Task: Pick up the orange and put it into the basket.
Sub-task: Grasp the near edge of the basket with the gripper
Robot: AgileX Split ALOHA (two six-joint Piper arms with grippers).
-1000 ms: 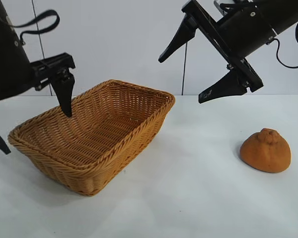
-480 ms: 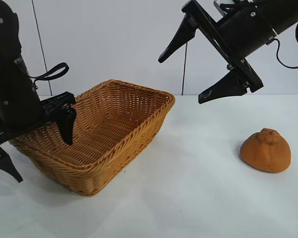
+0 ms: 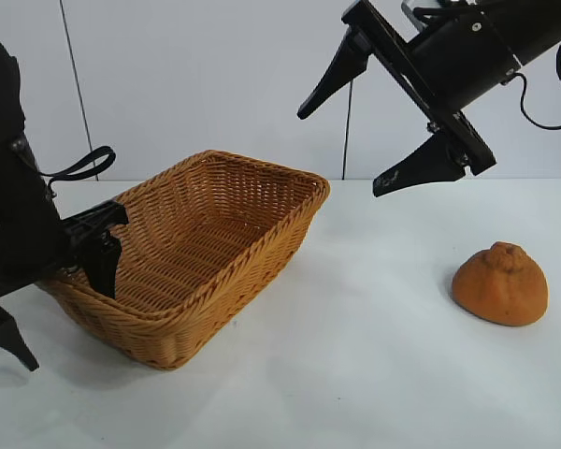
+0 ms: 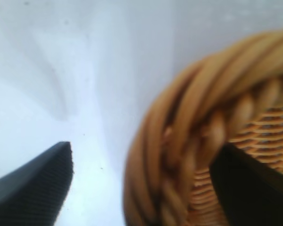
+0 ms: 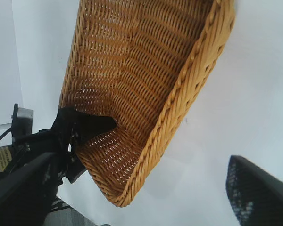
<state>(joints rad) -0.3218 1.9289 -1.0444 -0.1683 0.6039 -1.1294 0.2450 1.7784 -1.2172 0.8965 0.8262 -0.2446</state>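
Note:
The orange (image 3: 500,283), dull orange-brown with a knobbly top, rests on the white table at the right, untouched. The tan wicker basket (image 3: 262,166) stands left of centre. My left gripper (image 3: 64,323) straddles the basket's left rim, one finger inside and one outside near the table. In the left wrist view the braided rim (image 4: 188,122) runs between the jaws, with a gap on the outer finger's (image 4: 33,188) side. My right gripper (image 3: 341,152) hangs open high above the table, up and left of the orange, holding nothing. The right wrist view shows the basket (image 5: 188,89) below.
The white table (image 3: 374,374) stretches between basket and orange. A pale wall stands behind. In the right wrist view the left arm's finger (image 5: 92,123) reaches inside the basket's end.
My left arm has dropped down over the basket's left rim, and its jaws have narrowed somewhat. The basket has not shifted. The right arm and the orange have not moved.

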